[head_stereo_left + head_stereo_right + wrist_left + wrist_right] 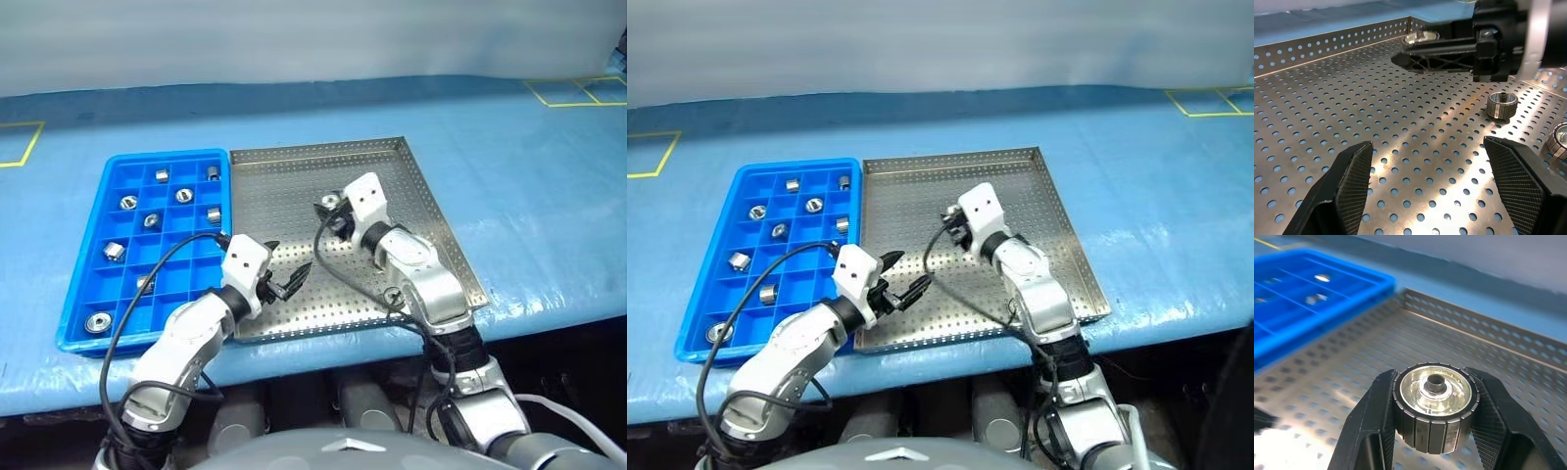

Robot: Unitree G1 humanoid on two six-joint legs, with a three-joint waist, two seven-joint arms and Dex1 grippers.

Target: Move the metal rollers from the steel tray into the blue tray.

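Between the right gripper's (1432,418) two black fingers sat one of the metal rollers (1434,406), clamped by its ribbed sides with its flat face and central hole turned toward the wrist camera. That gripper hung over the middle of the steel tray (411,166), pointing toward the tray's far left part, and the roller was clear of the perforated bottom. More rollers lay loose on the steel tray: one (1502,105) stood upright on the holes just beside the right arm, and another (1559,140) lay near it at the picture's edge in the left wrist view.

To the left, edge to edge with the steel tray, lay the blue tray (88,338). Several of its square compartments each held a roller, among them one (98,322) in the near left corner and one (162,176) in the far row.

Over the steel tray's near left part hung the left gripper (284,274), its fingers (1344,191) spread wide apart with nothing between them. Both trays rested on a blue table covering (529,196) marked with yellow lines.
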